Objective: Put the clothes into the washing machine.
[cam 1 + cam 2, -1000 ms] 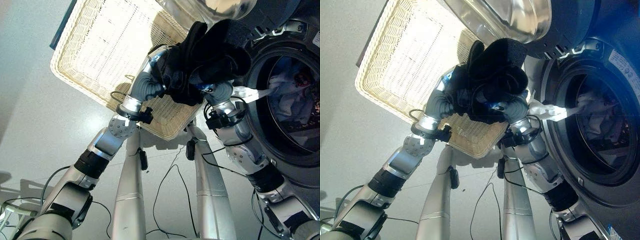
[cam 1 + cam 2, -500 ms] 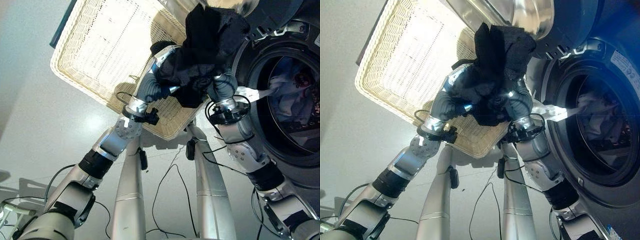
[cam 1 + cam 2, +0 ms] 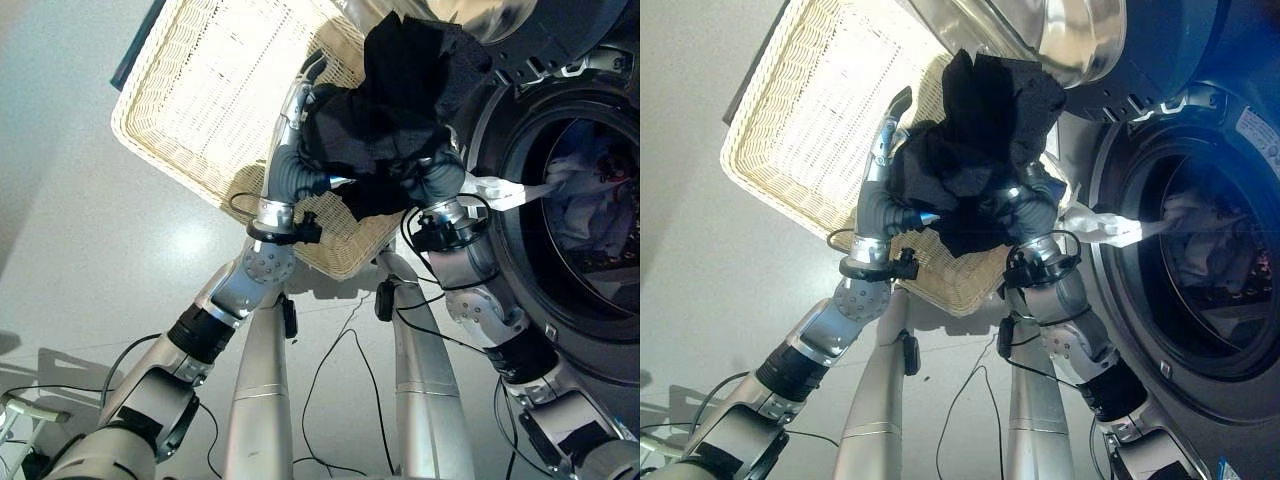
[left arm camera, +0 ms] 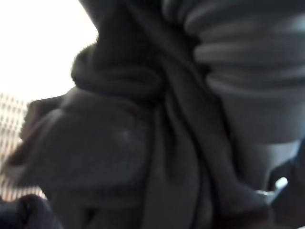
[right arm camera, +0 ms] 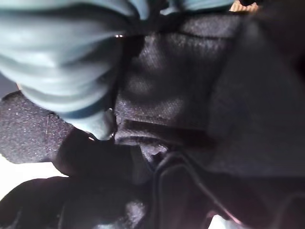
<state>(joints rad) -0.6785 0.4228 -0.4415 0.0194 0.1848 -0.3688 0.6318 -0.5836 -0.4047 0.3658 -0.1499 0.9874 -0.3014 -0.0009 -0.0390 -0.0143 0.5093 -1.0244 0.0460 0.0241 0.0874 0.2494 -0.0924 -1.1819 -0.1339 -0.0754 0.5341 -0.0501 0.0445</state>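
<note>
A: Why both hands at the cloth [image 3: 405, 95]?
B: It's a bulky dark bundle; the right hand [image 3: 440, 175] holds it as the left hand lets go, above the basket [image 3: 190, 100], beside the washer [image 3: 590, 210] mouth; the right hand's fingers are buried, so I cannot tell their grip.

A laundry area — a front-loading washing machine [image 3: 575, 220] with open door, a wicker basket [image 3: 215, 110], pale floor [image 3: 70, 260].

The pale grey floor [image 3: 70, 220] carries a cream wicker basket [image 3: 200, 110], with what may be a dark flat object [image 3: 135, 50] just beside it.
</note>
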